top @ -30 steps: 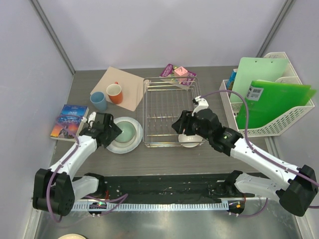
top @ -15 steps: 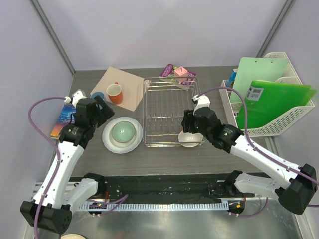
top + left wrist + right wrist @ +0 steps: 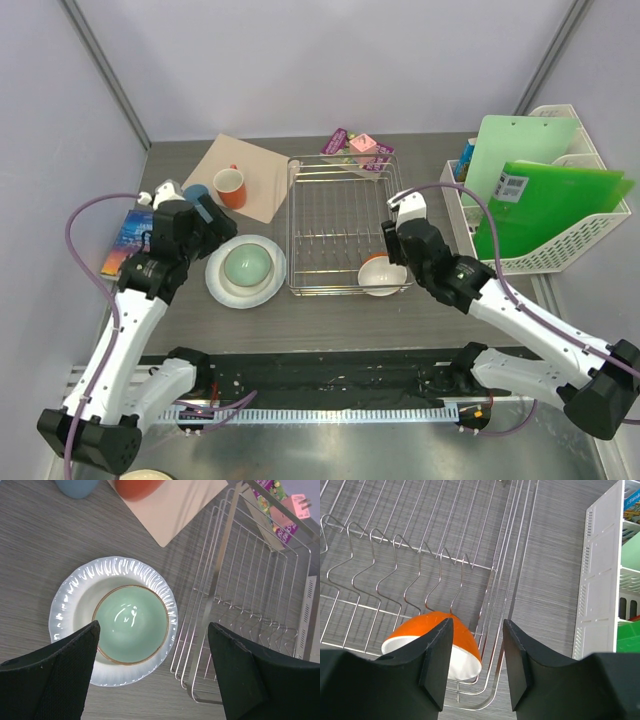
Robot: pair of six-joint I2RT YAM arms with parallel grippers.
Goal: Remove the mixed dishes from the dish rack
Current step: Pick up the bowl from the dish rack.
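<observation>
The silver wire dish rack (image 3: 335,215) stands mid-table. A cream bowl with orange outside (image 3: 380,276) lies tilted in its near right corner, also in the right wrist view (image 3: 440,632). My right gripper (image 3: 390,248) (image 3: 476,625) is open just above the bowl's right edge, holding nothing. The pale green bowl (image 3: 246,266) (image 3: 131,629) sits in the white plate (image 3: 216,284) (image 3: 72,597) left of the rack. My left gripper (image 3: 210,216) (image 3: 152,626) is open and empty, high above them. The orange-red mug (image 3: 231,187) and the light-blue cup (image 3: 193,190) stand behind.
A beige mat (image 3: 248,170) lies under the mug. A book (image 3: 128,240) lies at the far left. A white plastic file basket (image 3: 560,250) with green folders stands at the right. Colourful packets (image 3: 355,147) lie behind the rack.
My left gripper has let go of the green bowl on the plate and risen. My right gripper has shifted right, off the cream bowl, which now shows its orange side.
</observation>
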